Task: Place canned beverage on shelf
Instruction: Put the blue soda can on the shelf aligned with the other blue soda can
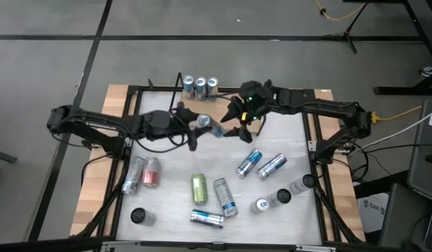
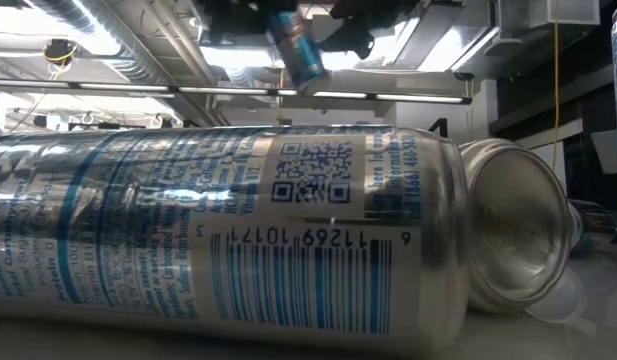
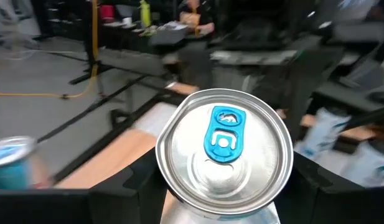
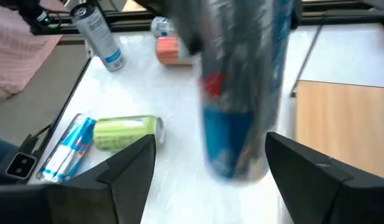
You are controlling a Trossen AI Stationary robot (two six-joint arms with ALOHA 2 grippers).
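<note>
The left pincer (image 1: 199,124) is clamped on a silver-and-blue can (image 1: 208,125) and holds it in the air above the middle of the desk (image 1: 177,189). In the left wrist view the can's top, with its blue pull tab, sits between the two dark fingers (image 3: 126,183). The right pincer (image 1: 232,124) stands just beside the same can with its fingers spread apart to either side of the can body; whether they touch it cannot be told. The arrangement suggests a hand-over between the arms, not yet completed.

The shelf (image 1: 166,94) lies at the far edge of the desk, between the two arms. Three cans (image 1: 200,86) stand upright in a row at its left end, so part of the task appears done. The held can is near the shelf but not on it.

Many cans remain on the desk: a green can (image 1: 199,187) lying on its side, several silver-and-blue cans (image 1: 249,163) on their sides, and a few upright. Most of the work is therefore judged outstanding.
</note>
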